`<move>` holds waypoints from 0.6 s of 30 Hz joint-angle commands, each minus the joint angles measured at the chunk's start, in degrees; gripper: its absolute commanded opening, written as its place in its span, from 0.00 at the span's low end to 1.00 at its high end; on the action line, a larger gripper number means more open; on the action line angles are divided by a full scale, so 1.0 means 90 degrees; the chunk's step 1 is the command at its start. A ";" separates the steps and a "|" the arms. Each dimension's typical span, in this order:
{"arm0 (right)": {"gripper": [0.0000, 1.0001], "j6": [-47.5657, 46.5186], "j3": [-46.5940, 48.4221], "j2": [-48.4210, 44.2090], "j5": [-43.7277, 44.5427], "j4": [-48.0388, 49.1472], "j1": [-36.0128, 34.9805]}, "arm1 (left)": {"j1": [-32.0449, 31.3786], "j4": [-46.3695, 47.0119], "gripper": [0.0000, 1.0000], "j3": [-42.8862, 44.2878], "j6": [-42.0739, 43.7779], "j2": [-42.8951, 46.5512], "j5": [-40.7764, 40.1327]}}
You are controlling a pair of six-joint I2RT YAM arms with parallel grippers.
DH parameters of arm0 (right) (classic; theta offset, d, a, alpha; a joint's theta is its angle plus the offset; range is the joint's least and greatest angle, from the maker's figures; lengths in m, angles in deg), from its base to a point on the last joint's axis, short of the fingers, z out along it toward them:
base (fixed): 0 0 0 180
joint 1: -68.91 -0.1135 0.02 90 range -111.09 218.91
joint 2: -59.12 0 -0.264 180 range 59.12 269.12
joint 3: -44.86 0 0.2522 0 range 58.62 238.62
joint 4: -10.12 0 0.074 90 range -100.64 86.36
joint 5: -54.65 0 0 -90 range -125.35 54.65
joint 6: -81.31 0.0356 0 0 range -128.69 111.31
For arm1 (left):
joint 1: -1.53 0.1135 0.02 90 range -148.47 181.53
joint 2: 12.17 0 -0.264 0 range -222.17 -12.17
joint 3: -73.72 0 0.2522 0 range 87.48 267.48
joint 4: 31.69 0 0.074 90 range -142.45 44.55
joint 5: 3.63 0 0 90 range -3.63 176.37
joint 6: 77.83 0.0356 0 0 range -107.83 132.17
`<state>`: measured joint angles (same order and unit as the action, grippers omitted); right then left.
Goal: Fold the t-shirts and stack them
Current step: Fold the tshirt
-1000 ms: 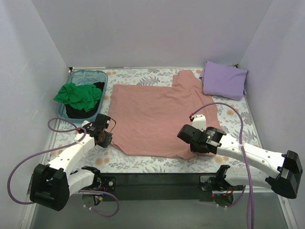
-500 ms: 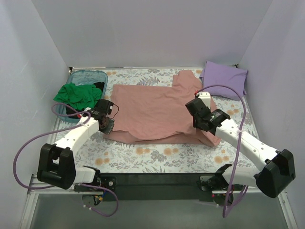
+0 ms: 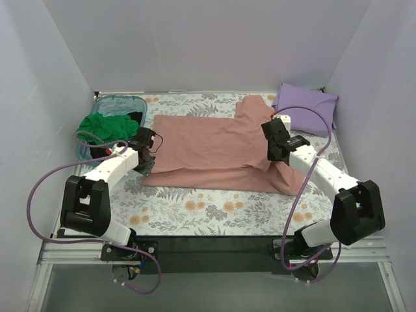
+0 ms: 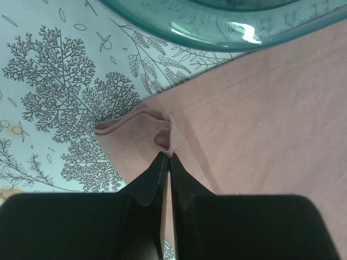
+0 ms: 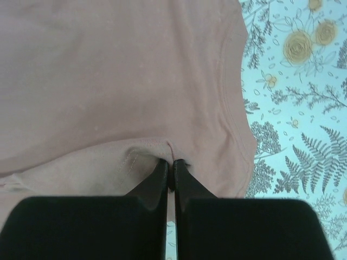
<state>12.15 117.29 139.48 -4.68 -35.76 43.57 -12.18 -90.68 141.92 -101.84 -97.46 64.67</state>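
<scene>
The salmon-pink t-shirt [image 3: 208, 146] lies spread on the floral cover, a near strip folded back over the rest. My left gripper [image 3: 148, 164] is shut on the shirt's left edge [image 4: 162, 138], beside the teal tub. My right gripper [image 3: 275, 155] is shut on the shirt's near edge, toward its right end [image 5: 162, 149], above the cloth. A folded lavender t-shirt [image 3: 305, 109] lies at the back right. A green t-shirt [image 3: 104, 128] and a black one [image 3: 134, 117] lie in the tub.
The translucent teal tub [image 3: 114, 103] stands at the back left, its rim [image 4: 217, 38] close in front of my left fingers. White walls close in the sides and back. The floral table cover [image 3: 214, 211] shows bare along the near edge.
Both grippers have carried the pink shirt's near edge away from the arm bases toward the back, folding a near strip over. The floral cover at the front is now uncovered.
</scene>
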 commanded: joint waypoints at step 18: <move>0.81 -0.1183 0.1537 0.2107 -0.0390 0.0816 0.0560 | 0.0020 0.0494 0.60 0.1032 0.0011 -0.0309 0.0232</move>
<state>1.92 127.57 159.63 -7.41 -29.51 48.44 -12.14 -88.17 149.26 -102.00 -104.87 65.59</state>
